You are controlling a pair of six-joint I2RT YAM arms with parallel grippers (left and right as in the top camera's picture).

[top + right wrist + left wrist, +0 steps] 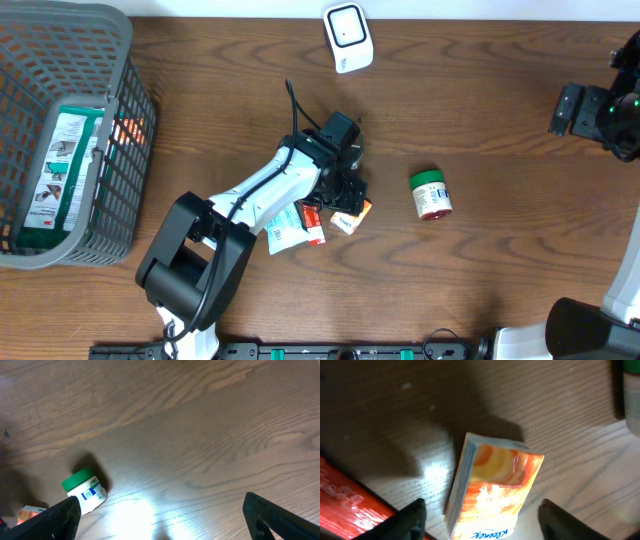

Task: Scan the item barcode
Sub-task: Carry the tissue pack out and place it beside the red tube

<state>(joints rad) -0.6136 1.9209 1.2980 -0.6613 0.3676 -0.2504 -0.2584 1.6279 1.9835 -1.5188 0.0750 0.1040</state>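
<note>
An orange Kleenex tissue pack (492, 487) lies on the wooden table between the fingers of my left gripper (482, 506). The jaws are open, with a gap showing on each side of the pack. From overhead the pack (352, 214) peeks out just below the left gripper (345, 192). No barcode shows on the pack's visible faces. A white scanner (347, 37) stands at the table's far edge. My right gripper (161, 502) hangs open over bare wood at the far right, with nothing between its fingers.
A red and white packet (300, 224) lies just left of the pack. A small jar with a green lid (431, 195) lies on its side right of centre. A grey mesh basket (120, 120) at the left holds a flat green-and-white package (58, 170).
</note>
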